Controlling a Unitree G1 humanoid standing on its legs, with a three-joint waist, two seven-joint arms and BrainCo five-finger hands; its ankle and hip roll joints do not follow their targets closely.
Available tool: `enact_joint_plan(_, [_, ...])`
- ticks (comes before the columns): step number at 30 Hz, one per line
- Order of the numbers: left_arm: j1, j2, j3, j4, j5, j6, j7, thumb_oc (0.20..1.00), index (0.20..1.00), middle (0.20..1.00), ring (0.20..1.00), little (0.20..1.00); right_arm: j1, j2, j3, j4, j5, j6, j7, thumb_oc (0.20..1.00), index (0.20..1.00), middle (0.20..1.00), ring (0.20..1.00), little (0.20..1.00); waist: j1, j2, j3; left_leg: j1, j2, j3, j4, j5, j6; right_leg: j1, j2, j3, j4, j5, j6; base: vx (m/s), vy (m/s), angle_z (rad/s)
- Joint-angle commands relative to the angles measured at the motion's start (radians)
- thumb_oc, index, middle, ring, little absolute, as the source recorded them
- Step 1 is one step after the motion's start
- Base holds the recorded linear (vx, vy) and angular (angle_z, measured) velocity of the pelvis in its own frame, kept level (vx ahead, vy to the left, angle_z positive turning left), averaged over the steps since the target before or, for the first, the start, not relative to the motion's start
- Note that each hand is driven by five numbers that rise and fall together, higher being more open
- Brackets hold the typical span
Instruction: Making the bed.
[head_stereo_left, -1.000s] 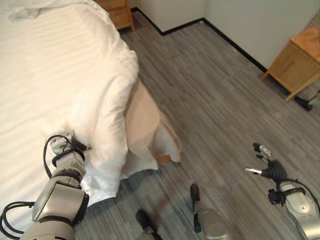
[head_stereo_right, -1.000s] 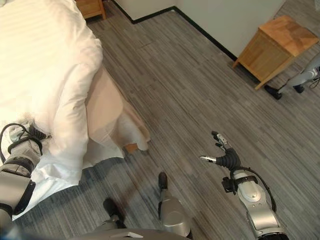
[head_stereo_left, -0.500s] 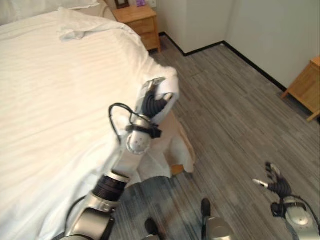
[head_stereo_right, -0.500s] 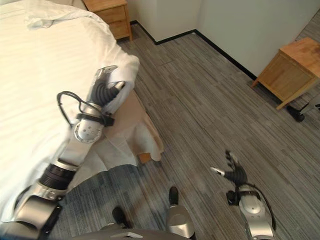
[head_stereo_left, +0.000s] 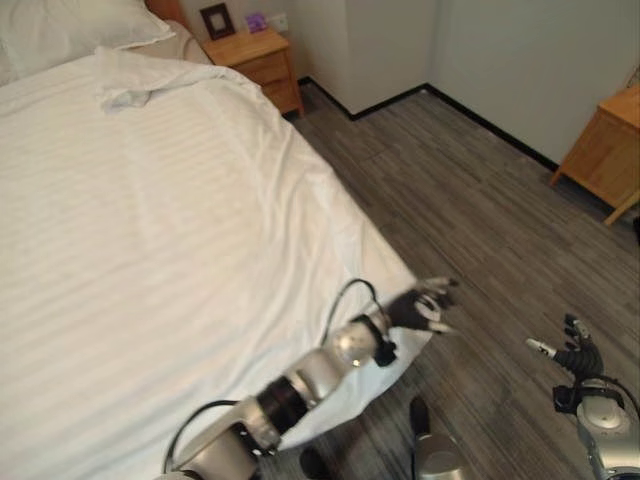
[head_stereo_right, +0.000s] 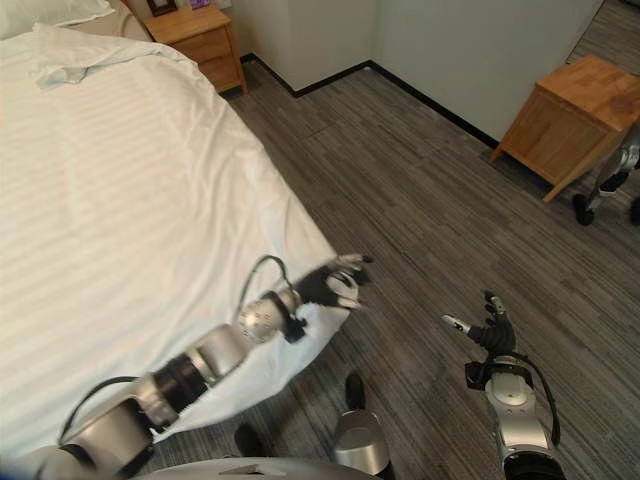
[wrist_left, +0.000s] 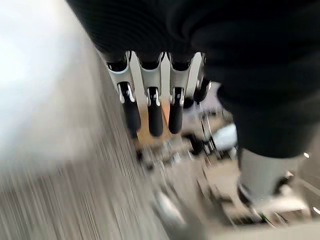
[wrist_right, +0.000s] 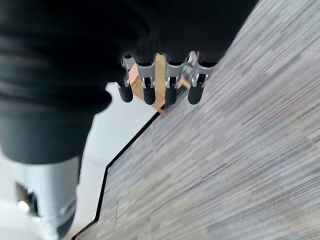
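Note:
The white striped duvet (head_stereo_left: 170, 230) lies spread flat over the bed, its near corner (head_stereo_right: 315, 335) hanging down over the bed's edge. My left hand (head_stereo_left: 422, 304) reaches just past that corner, above the floor. Its fingers (wrist_left: 150, 105) are straight and hold nothing. A crumpled fold (head_stereo_left: 125, 85) of the duvet sits near the head end, below a white pillow (head_stereo_left: 60, 30). My right hand (head_stereo_right: 490, 328) hangs low over the floor at the right, well away from the bed, with its fingers (wrist_right: 165, 90) spread and empty.
A wooden nightstand (head_stereo_left: 258, 55) with a small frame on it stands by the head of the bed. A second wooden cabinet (head_stereo_right: 555, 120) stands against the right wall. Grey wood-pattern floor (head_stereo_left: 470, 210) runs between the bed and the walls.
My left arm has swept the folded-back duvet edge out to the bed's near corner and let go of it. The duvet now covers the beige sheet. The camera has shifted too.

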Motion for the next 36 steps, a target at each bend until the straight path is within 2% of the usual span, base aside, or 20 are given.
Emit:
enact_joint_plan(1, [-0.094,-0.050,0.030,-0.079,-0.141,-0.074,-0.020,1.000,1.000,1.000,1.000,1.000,-0.052,-0.109,-0.033,-0.046,-0.071,-0.013,-0.074,1.000,1.000,1.000,1.000,1.000,-0.007,0.039,0.050,0.032,0.024,0.011,0.018,-0.012,-0.016,0.057,-0.042,0.003,0.016,-0.134,0.046,0.00,-0.019,-0.12])
enact_joint_plan(4, [-0.076,0.011,0.097,-0.182,-0.286,-0.081,-0.013,1.000,1.000,1.000,1.000,1.000,-0.043,-0.130,-0.032,-0.156,-0.151,0.001,-0.077,1.000,1.000,1.000,1.000,1.000,0.011,0.039,0.042,0.038,0.027,0.005,0.018,-0.009,-0.015,0.074,-0.044,-0.009,0.016,-0.134,0.043,0.02,-0.036,-0.06])
enact_joint_plan(5, [-0.040,0.079,0.190,-0.301,-0.374,-0.097,0.004,1.000,1.000,1.000,1.000,1.000,-0.037,-0.134,-0.035,-0.286,-0.179,-0.008,-0.057,1.000,1.000,1.000,1.000,1.000,0.031,0.037,0.036,0.043,0.025,-0.004,0.018,-0.012,-0.016,0.088,-0.048,-0.019,0.016,-0.139,0.043,-0.01,-0.022,0.07])
enact_joint_plan(7, [-0.002,0.120,0.238,-0.362,-0.401,-0.094,0.005,1.000,1.000,1.000,1.000,1.000,-0.033,-0.122,-0.032,-0.350,-0.181,-0.010,-0.045,1.000,1.000,1.000,1.000,1.000,0.038,0.032,0.032,0.044,0.025,-0.011,0.018,-0.012,-0.015,0.095,-0.049,-0.026,0.016,-0.140,0.043,0.00,-0.012,0.05])
enact_joint_plan(8, [0.096,0.201,0.399,-0.442,-0.438,-0.114,0.031,1.000,1.000,1.000,1.000,1.000,-0.026,-0.076,0.005,-0.497,-0.122,-0.047,0.035,1.000,1.000,1.000,1.000,1.000,0.076,0.025,0.024,0.044,0.027,-0.023,0.018,-0.010,-0.016,0.107,-0.049,-0.039,0.016,-0.142,0.039,0.02,-0.020,0.20])
enact_joint_plan(9, [0.102,0.205,0.402,-0.448,-0.439,-0.111,0.031,1.000,1.000,1.000,1.000,1.000,-0.024,-0.074,0.007,-0.500,-0.122,-0.044,0.037,1.000,1.000,1.000,1.000,1.000,0.072,0.022,0.022,0.044,0.027,-0.024,0.018,-0.010,-0.016,0.108,-0.049,-0.040,0.016,-0.143,0.039,0.01,-0.020,0.25])
enact_joint_plan(10, [0.162,0.245,0.480,-0.464,-0.410,-0.123,0.041,1.000,1.000,1.000,1.000,1.000,-0.021,-0.045,0.042,-0.549,-0.082,-0.060,0.080,0.667,0.667,0.667,0.667,0.667,0.088,0.016,0.016,0.045,0.027,-0.029,0.018,-0.011,-0.016,0.116,-0.049,-0.048,0.016,-0.145,0.038,0.03,-0.005,0.19])
enact_joint_plan(11, [0.282,0.275,0.621,-0.468,-0.380,-0.144,0.091,1.000,1.000,1.000,1.000,1.000,-0.007,0.000,0.097,-0.635,-0.029,-0.069,0.157,0.200,0.200,0.200,0.200,0.200,0.125,0.008,0.006,0.047,0.027,-0.041,0.018,-0.011,-0.016,0.131,-0.047,-0.062,0.016,-0.149,0.034,0.04,0.006,0.26])
enact_joint_plan(12, [0.348,0.266,0.717,-0.417,-0.379,-0.149,0.136,1.000,1.000,1.000,1.000,1.000,-0.012,0.030,0.163,-0.668,0.016,-0.073,0.210,0.200,0.200,0.200,0.200,0.200,0.146,0.001,-0.003,0.046,0.028,-0.047,0.018,-0.011,-0.017,0.138,-0.048,-0.068,0.016,-0.151,0.031,0.04,0.009,0.24])
enact_joint_plan(13, [0.352,0.267,0.721,-0.419,-0.380,-0.149,0.136,1.000,1.000,1.000,1.000,1.000,-0.013,0.030,0.167,-0.667,0.017,-0.072,0.210,0.200,0.200,0.200,0.200,0.200,0.141,-0.001,-0.004,0.046,0.027,-0.049,0.018,-0.011,-0.017,0.139,-0.048,-0.070,0.016,-0.152,0.032,0.04,0.033,0.40])
enact_joint_plan(14, [0.424,0.278,0.823,-0.347,-0.317,-0.155,0.200,1.000,1.000,1.000,1.000,1.000,-0.027,0.049,0.225,-0.722,0.006,-0.064,0.236,0.200,0.200,0.200,0.200,0.200,0.175,-0.005,-0.009,0.042,0.027,-0.060,0.018,-0.010,-0.017,0.146,-0.048,-0.083,0.016,-0.153,0.029,0.03,0.021,0.45])
enact_joint_plan(15, [0.429,0.278,0.827,-0.349,-0.316,-0.155,0.200,1.000,1.000,1.000,1.000,1.000,-0.028,0.050,0.230,-0.723,0.005,-0.063,0.235,0.200,0.200,0.200,0.200,0.200,0.168,-0.008,-0.010,0.042,0.026,-0.064,0.018,-0.010,-0.017,0.149,-0.049,-0.087,0.016,-0.154,0.029,0.04,0.040,0.53])
enact_joint_plan(17, [0.496,0.306,0.915,-0.247,-0.178,-0.151,0.296,1.000,1.000,1.000,1.000,1.000,-0.146,0.089,0.368,-0.694,0.023,-0.063,0.253,0.200,0.200,0.200,0.200,0.200,0.229,-0.011,-0.008,0.024,0.018,-0.093,0.018,-0.008,-0.015,0.157,-0.058,-0.121,0.016,-0.152,0.031,0.01,0.067,0.39])
enact_joint_plan(22, [0.530,0.295,0.919,-0.090,-0.136,-0.133,0.351,1.000,1.000,1.000,1.000,1.000,-0.369,0.128,0.490,-0.559,-0.039,-0.043,0.193,0.200,0.200,0.200,0.200,0.200,0.312,-0.024,0.001,-0.004,0.002,-0.134,0.018,-0.004,-0.011,0.174,-0.076,-0.178,0.016,-0.146,0.037,0.00,0.050,0.46])
enact_joint_plan(24, [0.549,0.297,0.905,-0.023,-0.160,-0.123,0.332,1.000,1.000,1.000,1.000,1.000,-0.457,0.129,0.491,-0.466,-0.042,-0.008,0.150,0.200,0.200,0.200,0.200,0.200,0.369,-0.036,0.003,-0.026,-0.007,-0.157,0.018,-0.004,-0.008,0.182,-0.086,-0.211,0.016,-0.143,0.043,0.03,0.058,0.42])
enact_joint_plan(28, [0.571,0.312,0.870,0.038,-0.169,-0.112,0.302,1.000,1.000,1.000,1.000,1.000,-0.567,0.164,0.472,-0.268,0.030,0.025,0.089,0.200,0.200,0.200,0.200,0.200,0.433,-0.045,0.005,-0.051,-0.023,-0.182,0.018,-0.005,-0.002,0.187,-0.098,-0.247,0.016,-0.137,0.052,0.01,0.052,0.45])
enact_joint_plan(31, [0.563,0.316,0.853,0.058,-0.205,-0.118,0.293,1.000,1.000,1.000,1.000,1.000,-0.650,0.185,0.456,-0.103,0.076,0.042,0.045,0.200,0.200,0.200,0.200,0.200,0.460,-0.050,0.012,-0.062,-0.025,-0.186,0.018,-0.004,0.001,0.179,-0.100,-0.248,0.016,-0.132,0.054,-0.02,0.032,0.12])
enact_joint_plan(33, [0.537,0.338,0.830,0.049,-0.249,-0.133,0.273,1.000,1.000,1.000,1.000,1.000,-0.782,0.205,0.388,0.163,0.196,0.054,-0.003,0.200,0.200,0.200,0.200,0.200,0.500,-0.053,0.031,-0.098,-0.029,-0.201,0.018,0.006,0.001,0.154,-0.098,-0.253,0.016,-0.122,0.055,-0.07,0.021,0.19])
enact_joint_plan(35, [0.535,0.339,0.830,0.050,-0.249,-0.133,0.273,1.000,1.000,1.000,1.000,1.000,-0.786,0.205,0.388,0.166,0.196,0.052,-0.002,0.200,0.200,0.200,0.200,0.200,0.501,-0.054,0.032,-0.099,-0.029,-0.201,0.018,0.006,0.001,0.153,-0.099,-0.253,0.016,-0.122,0.055,-0.08,0.009,0.07])
enact_joint_plan(36, [0.487,0.368,0.809,0.027,-0.286,-0.141,0.262,1.000,1.000,1.000,1.000,1.000,-0.909,0.185,0.305,0.416,0.287,0.067,-0.030,0.200,0.200,0.200,0.200,0.200,0.535,-0.041,0.059,-0.170,-0.034,-0.239,0.018,0.030,-0.011,0.109,-0.096,-0.274,0.016,-0.114,0.053,-0.14,0.006,0.11])
